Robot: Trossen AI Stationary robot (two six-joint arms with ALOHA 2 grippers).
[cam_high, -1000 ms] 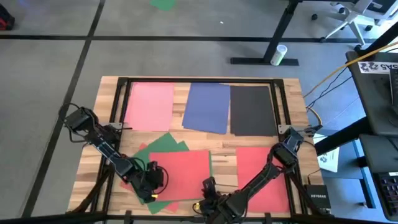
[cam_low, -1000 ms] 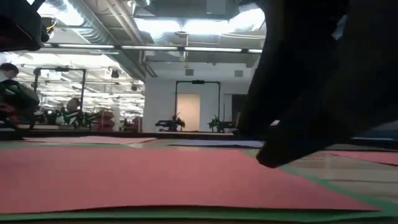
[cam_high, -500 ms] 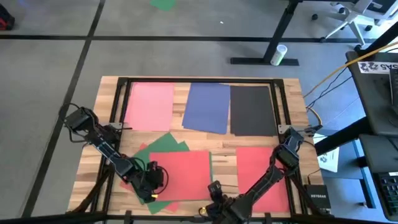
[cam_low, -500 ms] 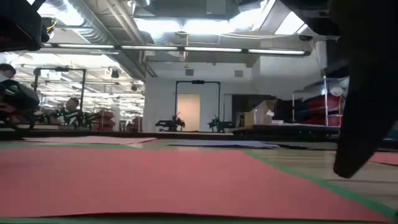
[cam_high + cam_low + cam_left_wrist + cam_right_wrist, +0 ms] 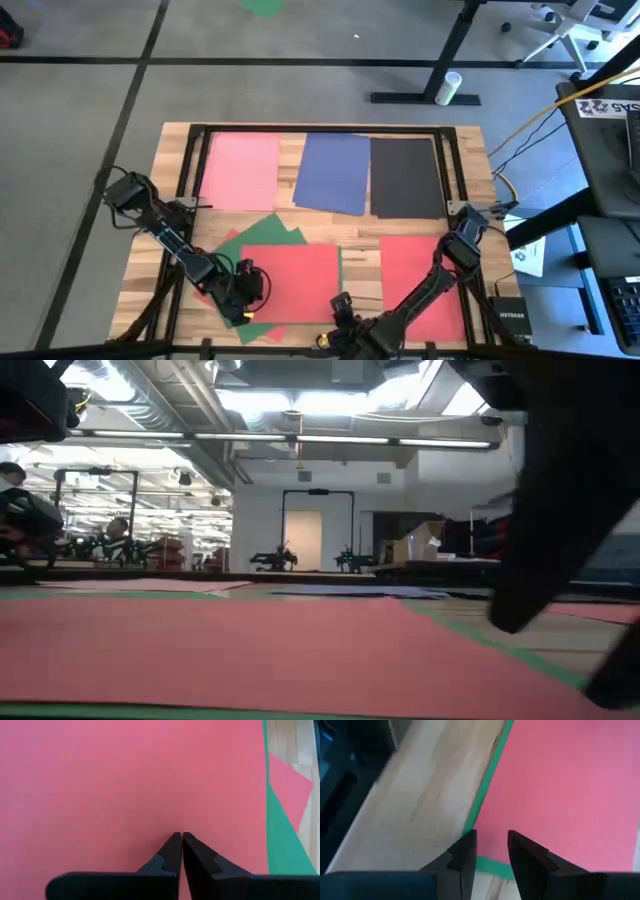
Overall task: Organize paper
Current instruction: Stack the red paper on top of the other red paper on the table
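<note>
A pink sheet of paper point(image 5: 240, 170), a blue one point(image 5: 333, 172) and a black one point(image 5: 407, 177) lie flat side by side along the table's far side. Nearer, a red sheet point(image 5: 292, 280) lies on overlapping green sheets point(image 5: 262, 230), and another red sheet point(image 5: 420, 280) lies to its right. My left gripper point(image 5: 248, 288) is shut over the middle red sheet's left part point(image 5: 100, 780). My right gripper point(image 5: 490, 840) stands open at that sheet's near right corner point(image 5: 338, 302), above a green edge point(image 5: 485, 785). My left gripper points its shut fingertips point(image 5: 176, 840) down at the middle red sheet near its left edge. Whether the tips touch the sheet, I cannot tell.
A black frame rail point(image 5: 320, 128) runs around the tabletop. Bare wood point(image 5: 430, 785) shows between the two red sheets. A small white printed sheet point(image 5: 528, 256) and a black box point(image 5: 508, 318) sit off the table's right edge.
My right gripper has swung a little toward the table's right edge and then part of the way back, staying by the middle red sheet's near right corner. The middle red sheet has shifted and turned slightly; the other sheets lie about as before.
</note>
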